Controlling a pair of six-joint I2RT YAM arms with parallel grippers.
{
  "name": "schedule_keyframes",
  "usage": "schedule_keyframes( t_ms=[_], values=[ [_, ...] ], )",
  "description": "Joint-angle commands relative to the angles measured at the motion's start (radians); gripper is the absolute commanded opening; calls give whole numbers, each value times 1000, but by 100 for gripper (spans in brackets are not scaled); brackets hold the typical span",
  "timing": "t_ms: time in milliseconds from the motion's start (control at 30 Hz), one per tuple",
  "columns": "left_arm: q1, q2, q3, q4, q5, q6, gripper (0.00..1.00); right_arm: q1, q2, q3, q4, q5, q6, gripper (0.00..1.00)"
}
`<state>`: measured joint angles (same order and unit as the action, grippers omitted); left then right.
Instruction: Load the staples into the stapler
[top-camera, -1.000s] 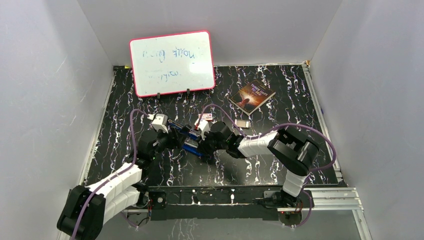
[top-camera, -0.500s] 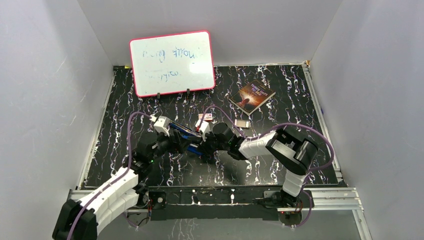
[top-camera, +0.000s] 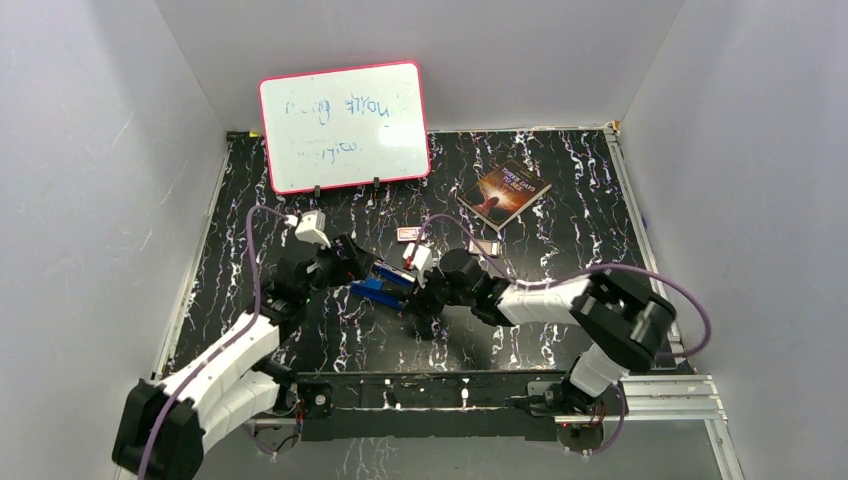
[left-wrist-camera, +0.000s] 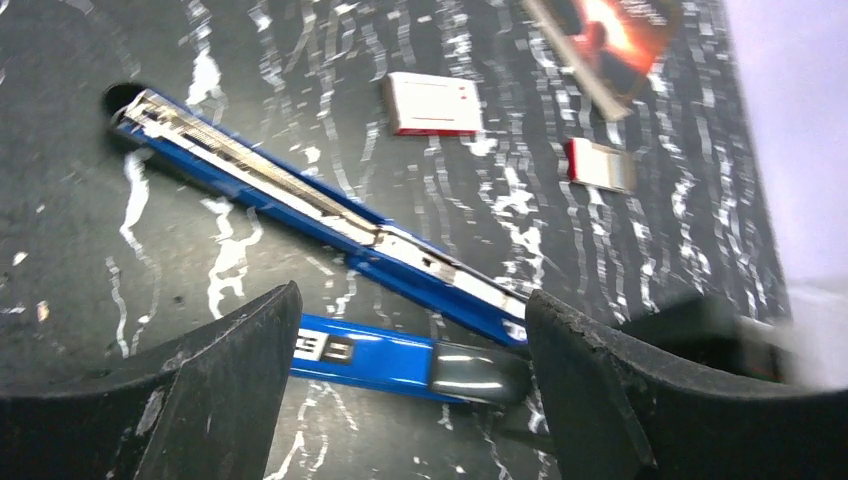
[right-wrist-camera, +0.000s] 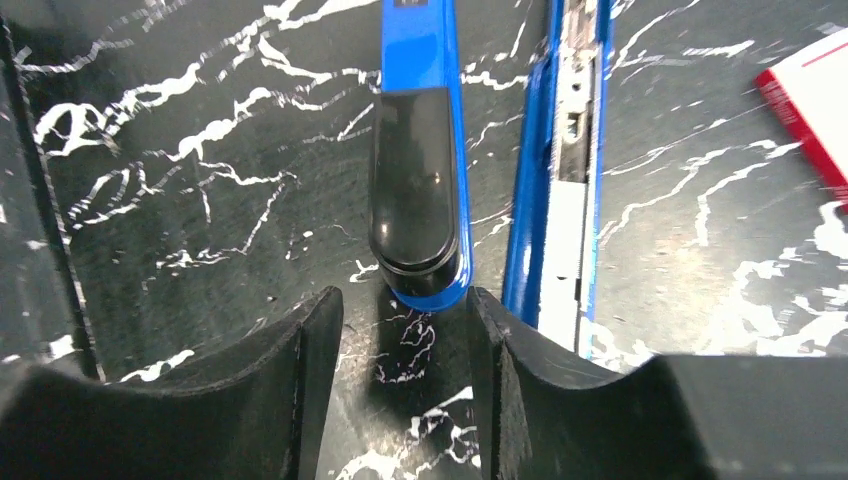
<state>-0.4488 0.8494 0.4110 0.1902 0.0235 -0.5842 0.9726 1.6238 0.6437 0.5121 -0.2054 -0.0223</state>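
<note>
The blue stapler (top-camera: 385, 285) lies swung open on the black marbled table (top-camera: 560, 210). Its arm with the black cap (left-wrist-camera: 400, 360) lies on the table beyond my left gripper's (left-wrist-camera: 410, 300) wide-open fingers, untouched. The magazine rail (left-wrist-camera: 300, 200) points away, face up. A bright silvery strip, seemingly the staples (left-wrist-camera: 430, 262), sits in the rail near the hinge. My right gripper (right-wrist-camera: 405, 300) is open, with the black cap's (right-wrist-camera: 413, 180) end just beyond its tips and nothing between the pads. From above, the left gripper (top-camera: 348, 262) and right gripper (top-camera: 415, 297) flank the stapler.
A small white box with a pink-red label (top-camera: 408, 233) lies behind the stapler. A small grey piece with a red edge (top-camera: 483, 247) sits to its right. A book (top-camera: 505, 190) and a pink-framed whiteboard (top-camera: 345, 125) stand at the back.
Both grippers have opened and let go of the stapler. The left arm has risen a little, the right gripper has backed off slightly toward the near right.
</note>
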Motion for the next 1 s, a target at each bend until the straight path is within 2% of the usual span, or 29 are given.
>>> schedule_keyframes(
  t_ms=[0,100,167,333,533,800,967],
  values=[
    [84,129,37,53,-5,-79,81,-2,-176,-4,-109,49,-29,58],
    [181,224,30,126,57,-140,81,-16,-250,-14,-150,128,-43,60],
    [209,279,33,159,86,-160,81,-49,-249,-3,-174,160,-53,61],
    [221,357,50,202,126,-160,81,-152,-154,65,-198,51,-73,60],
    [225,375,52,217,137,-156,81,-159,-32,140,-202,-50,-85,58],
    [233,395,57,224,143,-152,81,-159,42,164,-185,-15,-72,53],
    [241,403,58,232,151,-152,81,-158,-41,129,-156,42,-46,53]
  ],
)
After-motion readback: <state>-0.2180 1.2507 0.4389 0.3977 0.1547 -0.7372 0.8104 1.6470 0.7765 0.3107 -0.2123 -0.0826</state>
